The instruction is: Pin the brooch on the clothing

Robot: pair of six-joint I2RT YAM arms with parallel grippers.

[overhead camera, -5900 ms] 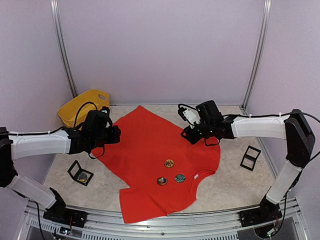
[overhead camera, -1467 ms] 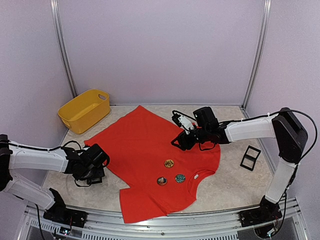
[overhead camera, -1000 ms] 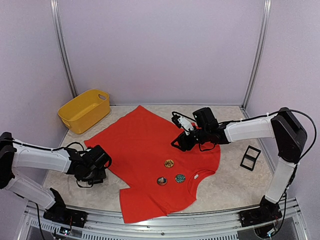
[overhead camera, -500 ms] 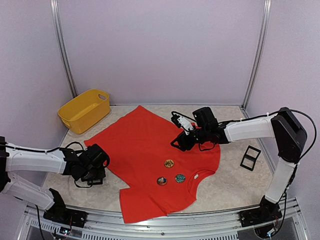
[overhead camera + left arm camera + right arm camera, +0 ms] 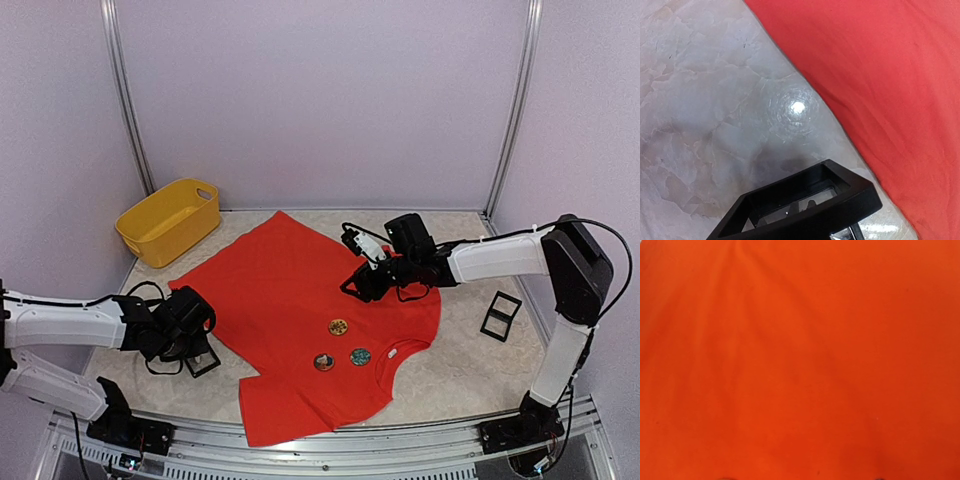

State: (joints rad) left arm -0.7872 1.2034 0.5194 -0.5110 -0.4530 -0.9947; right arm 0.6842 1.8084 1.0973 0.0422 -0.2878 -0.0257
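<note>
My left hand [image 5: 192,342] is low at the near left of the tabletop [image 5: 460,370], close to a small black box [image 5: 800,205] beside the red T-shirt [image 5: 290,290]; I cannot tell its grip. The T-shirt lies spread in the middle, with three round brooches [image 5: 338,326] near its collar. Farther back, my right hand [image 5: 358,287] is low over the cloth, and I cannot tell its grip either.

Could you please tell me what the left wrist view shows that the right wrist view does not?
Only the left wrist view shows the marbled table and a black box frame at its lower edge. The right wrist view adds nothing of its own: the red T-shirt fills it. Both share that T-shirt's cloth.
</note>
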